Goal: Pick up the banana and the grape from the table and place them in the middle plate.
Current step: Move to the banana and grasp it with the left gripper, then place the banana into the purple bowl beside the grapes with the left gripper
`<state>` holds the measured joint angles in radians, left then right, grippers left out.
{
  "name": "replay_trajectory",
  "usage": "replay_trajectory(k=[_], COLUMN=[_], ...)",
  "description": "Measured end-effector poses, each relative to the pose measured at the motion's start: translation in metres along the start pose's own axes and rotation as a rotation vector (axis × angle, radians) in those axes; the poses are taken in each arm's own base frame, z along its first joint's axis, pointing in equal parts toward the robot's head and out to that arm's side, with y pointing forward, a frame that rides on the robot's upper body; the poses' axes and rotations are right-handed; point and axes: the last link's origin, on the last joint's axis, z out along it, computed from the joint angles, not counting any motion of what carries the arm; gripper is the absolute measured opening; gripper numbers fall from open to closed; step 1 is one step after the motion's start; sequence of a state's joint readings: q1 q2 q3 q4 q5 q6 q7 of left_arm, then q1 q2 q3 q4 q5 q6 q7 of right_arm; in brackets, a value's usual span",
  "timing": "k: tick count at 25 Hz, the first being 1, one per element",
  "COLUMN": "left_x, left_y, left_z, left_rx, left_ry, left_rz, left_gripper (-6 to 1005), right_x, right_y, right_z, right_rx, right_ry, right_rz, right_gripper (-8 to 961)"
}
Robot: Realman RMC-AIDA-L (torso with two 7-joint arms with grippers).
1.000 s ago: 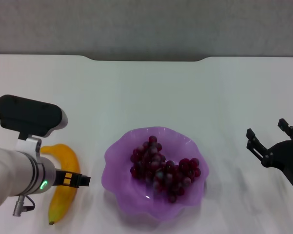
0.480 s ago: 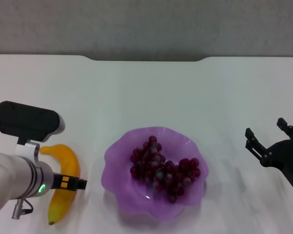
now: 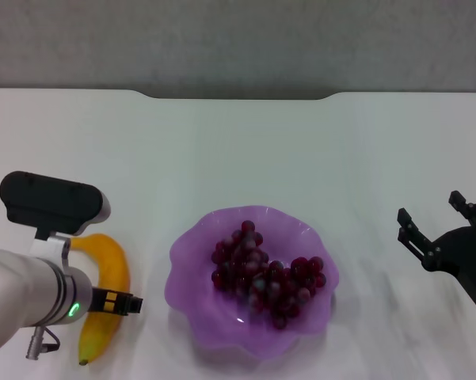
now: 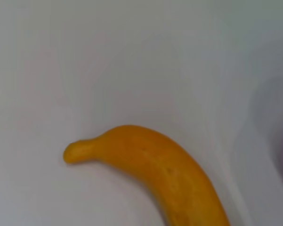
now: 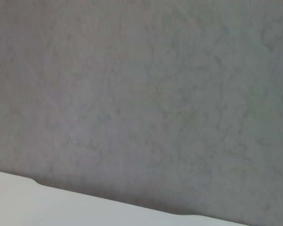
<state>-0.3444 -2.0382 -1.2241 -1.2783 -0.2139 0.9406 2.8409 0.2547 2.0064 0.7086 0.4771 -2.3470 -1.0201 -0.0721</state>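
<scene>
The yellow-orange banana (image 3: pixel 111 265) lies on the white table (image 3: pixel 245 150), left of the middle plate; the left wrist view shows its curved body and tip (image 4: pixel 165 169) close up. My left gripper (image 3: pixel 54 204) hangs right above the banana's middle, and the arm covers part of the fruit. The bunch of dark red grapes (image 3: pixel 265 273) rests inside the translucent purple plate (image 3: pixel 186 245) with its wavy rim. To the right of the plate, my right gripper (image 3: pixel 430 206) is held open and empty above the table.
The table's far edge has a notch (image 3: pixel 238 96) with a grey wall behind it. The right wrist view shows only that wall (image 5: pixel 141 94) and a strip of the table edge (image 5: pixel 37 197).
My left arm has sunk a little toward the near edge over the banana. The right arm, the plate and the grapes have stayed put.
</scene>
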Motion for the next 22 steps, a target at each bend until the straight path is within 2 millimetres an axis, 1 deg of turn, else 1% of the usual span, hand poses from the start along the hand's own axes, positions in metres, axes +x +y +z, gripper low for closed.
replay_trajectory(k=[4,12,18,20,22], left_x=[0.001,0.001,0.0,0.002,0.003], left_y=[-0.001,-0.002,-0.003,-0.007,-0.016], left_z=[0.0,0.0,-0.002,-0.008,-0.018], left_rx=[0.0,-0.001,-0.004,-0.014,-0.017], left_ry=[0.001,0.011,0.029,0.082,0.177], left_rz=[-0.003,-0.014,-0.025,-0.053,-0.094], left_gripper=[795,542,507,507,507], right_x=[0.0,0.0,0.0,0.0,0.0], right_y=[0.0,0.0,0.001,0.001,0.0], right_z=[0.0,0.0,0.0,0.0,-0.001], right_rx=[0.0,-0.001,-0.002,-0.001,0.0], right_ry=[0.0,0.0,0.0,0.0,0.001], right_rz=[0.0,0.0,0.001,0.001,0.001], right_gripper=[876,876,876,876,876])
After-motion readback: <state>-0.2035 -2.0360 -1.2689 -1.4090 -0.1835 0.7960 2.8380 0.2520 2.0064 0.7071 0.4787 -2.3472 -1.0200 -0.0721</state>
